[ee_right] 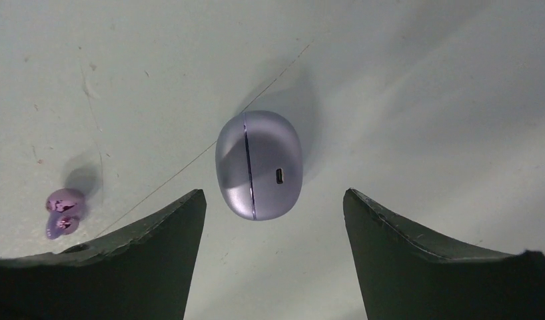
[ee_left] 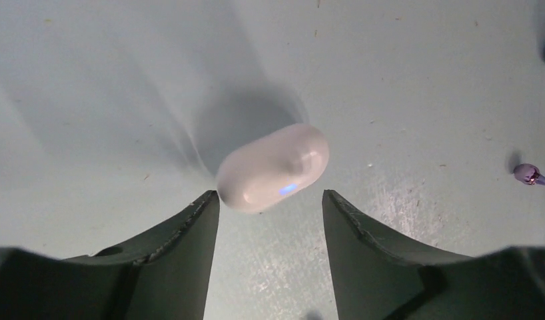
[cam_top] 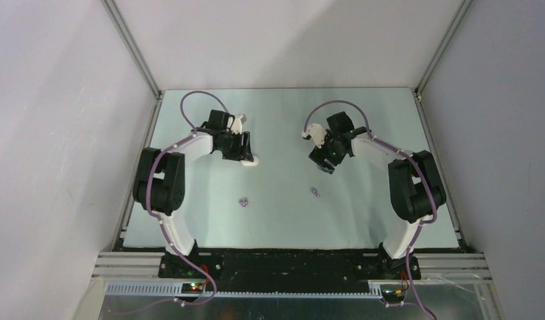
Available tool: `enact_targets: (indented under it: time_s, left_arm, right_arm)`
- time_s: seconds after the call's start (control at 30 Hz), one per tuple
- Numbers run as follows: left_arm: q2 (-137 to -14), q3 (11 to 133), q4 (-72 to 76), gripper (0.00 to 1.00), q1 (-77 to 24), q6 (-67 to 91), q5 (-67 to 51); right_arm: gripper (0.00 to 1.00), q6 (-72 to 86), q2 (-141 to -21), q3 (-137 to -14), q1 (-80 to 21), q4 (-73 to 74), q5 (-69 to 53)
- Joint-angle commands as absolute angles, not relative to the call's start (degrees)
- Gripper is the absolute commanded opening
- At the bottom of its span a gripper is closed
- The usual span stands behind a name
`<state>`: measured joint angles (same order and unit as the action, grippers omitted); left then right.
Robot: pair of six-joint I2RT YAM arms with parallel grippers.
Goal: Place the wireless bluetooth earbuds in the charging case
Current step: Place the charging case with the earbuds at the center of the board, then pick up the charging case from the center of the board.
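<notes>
Left jaws, white case (ee_left: 273,168), purple earbud (ee_left: 527,175)

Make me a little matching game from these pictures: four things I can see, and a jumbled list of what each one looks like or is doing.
Things
1. white case
2. purple case
3. purple earbud
4. right gripper

Descriptions
A. shows a charging port in its side
B. open, holding nothing
C. shows a small blue light
D. tiny, lying loose outside any case

Pairs: 1-C, 2-A, 3-D, 4-B
</notes>
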<state>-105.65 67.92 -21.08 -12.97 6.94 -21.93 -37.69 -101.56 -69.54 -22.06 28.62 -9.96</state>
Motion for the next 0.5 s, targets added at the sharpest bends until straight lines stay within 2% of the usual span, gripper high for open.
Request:
enact_targets:
  time_s: [0.0,0.17,0.3,0.47]
  left_arm:
    - [-99.00,67.60,-21.55,0.64,-11.98,3.36,-18.57]
    - [-94.87,66.75,-23.01,0.71,-11.10,1.67,-18.42]
    - [-90.05,64.96,-21.62,0.69,-10.82,0.36,-20.10]
    - [-81.50,62.51,-18.83,0.67,-10.81,-6.81,-24.62]
  right_arm:
    - [0.79,-41.70,-103.52,-69.88,-22.83,27.82,-8.83]
    - [0.69,-43.33,-105.51,-69.88,-22.92,27.91,-9.40]
    - [0.59,-45.14,-106.57,-69.87,-22.94,28.87,-10.31]
    - [0.53,-44.69,-106.88,-69.90,-22.69,31.01,-11.18]
